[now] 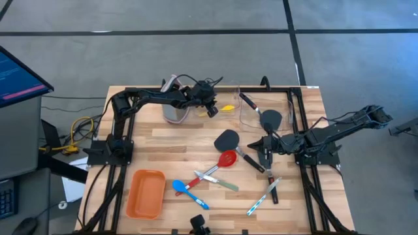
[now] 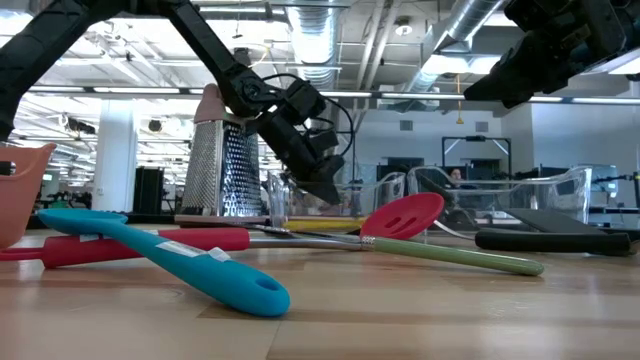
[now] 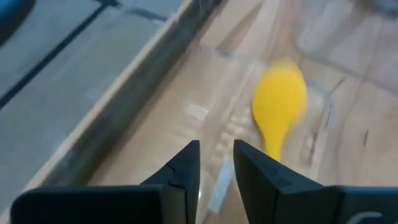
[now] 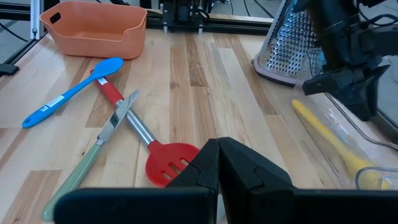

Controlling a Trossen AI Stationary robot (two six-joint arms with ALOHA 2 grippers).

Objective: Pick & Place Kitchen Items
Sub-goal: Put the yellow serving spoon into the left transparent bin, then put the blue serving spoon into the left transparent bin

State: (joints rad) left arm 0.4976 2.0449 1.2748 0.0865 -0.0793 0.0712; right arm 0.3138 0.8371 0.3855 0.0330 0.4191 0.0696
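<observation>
A yellow spoon [image 1: 227, 108] lies at the far middle, inside the left one of two clear bins [image 1: 261, 98]. My left gripper [image 1: 213, 109] hovers over its handle end, open a little, with nothing between its fingers [image 3: 216, 155]; the spoon's bowl [image 3: 280, 99] shows just beyond them. My right gripper [image 1: 266, 155] is shut [image 4: 217, 158] and waits to the right of the red slotted spoon [image 4: 168, 165]. On the table lie two black spatulas [image 1: 226, 139] [image 1: 270, 119], a blue spoon [image 1: 186, 191] and thin tools [image 1: 264, 196].
A metal grater [image 1: 175, 108] stands just left of my left gripper. An orange tray [image 1: 145, 192] sits at the near left. A green-handled knife [image 4: 93, 158] lies across the red spoon's handle. Bare wood lies between the tray and the grater.
</observation>
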